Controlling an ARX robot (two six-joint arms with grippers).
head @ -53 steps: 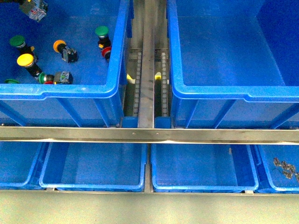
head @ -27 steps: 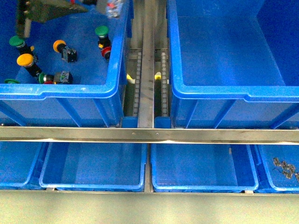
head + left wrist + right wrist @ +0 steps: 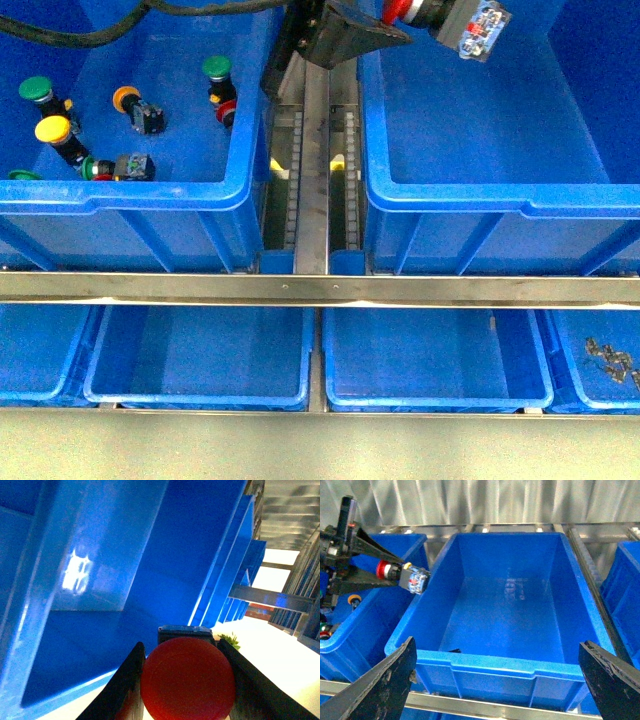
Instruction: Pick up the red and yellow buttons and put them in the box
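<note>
1. Left crate [image 3: 150, 195] and box [image 3: 480, 195] stand side by side; a rail [image 3: 316, 150] runs front-to-back in the gap between them.
2. Loose buttons [image 3: 55, 130] lie in the left crate.
3. Left gripper [image 3: 410, 12] holds one button [image 3: 470, 25] above the box, near its left wall.
4. A crossbar [image 3: 320, 288] spans before both; trays [image 3: 200, 360] sit in a row below it.
5. Small parts [image 3: 612, 360] lie in the rightmost tray.

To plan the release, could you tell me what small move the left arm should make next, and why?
Probably carry the red-capped push-button slightly further over the large deep blue plastic crate before opening the jaws: it appears barely past the crate's side rim.
</note>
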